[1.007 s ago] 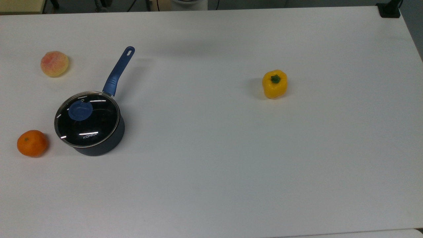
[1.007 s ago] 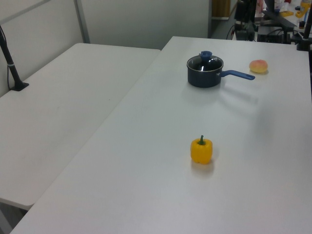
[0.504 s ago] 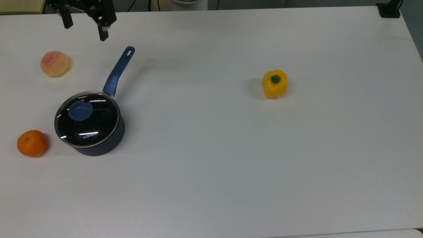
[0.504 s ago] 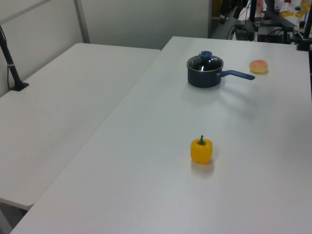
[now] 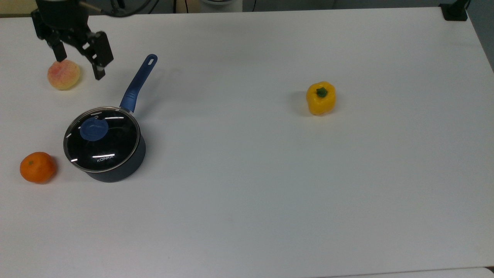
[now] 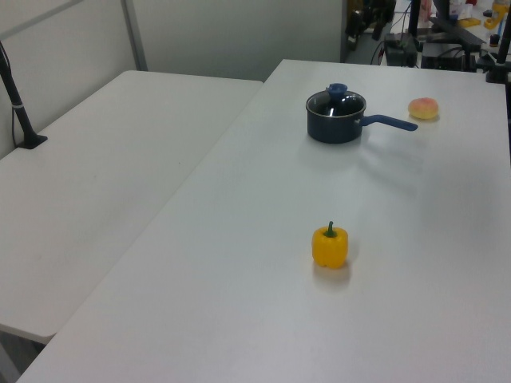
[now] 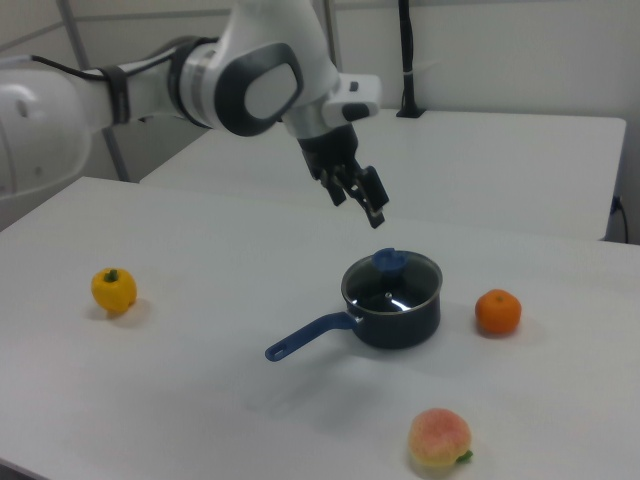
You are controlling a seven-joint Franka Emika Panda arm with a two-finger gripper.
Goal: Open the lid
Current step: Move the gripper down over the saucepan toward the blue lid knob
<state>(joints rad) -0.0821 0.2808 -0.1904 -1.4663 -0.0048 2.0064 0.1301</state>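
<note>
**Gripper advanced toward pan; lid still seated**

Moved since half a second ago: gripper (image 5: 80, 66), now lower in the top view and further to the top view's left, fingers reaching down beside the peach (image 5: 63, 74). One second ago, not over the table at all in the top view. Lid, saucepan, fruit and pepper all unchanged in position.

Fingers (image 5: 99, 72) spread apart, holding nothing. In the top view, one finger overlaps the upper edge of the peach, the other hangs between the peach and the tip of the blue pan handle (image 5: 138, 83). In the right view, gripper (image 7: 360, 200) raised above the table, up and to the right view's left of the lid, not touching it.

Lid (image 5: 101, 139) seated flat on the dark saucepan (image 5: 115, 170), metal rim level all round. Located near the top view's left edge, between the peach above and the orange (image 5: 38, 167) at lower left, well apart from the yellow pepper (image 5: 320, 97). Well clear of the fingers, below them in the top view.

Round lid, so no long axis of its own. Blue knob (image 5: 93, 129) pointing up, seen off-centre toward the top view's upper left. "KONKA" lettering near the rim at the top view's bottom. Pan handle running from the rim toward the top view's upper right.

White table (image 5: 270, 193) under everything.
</note>
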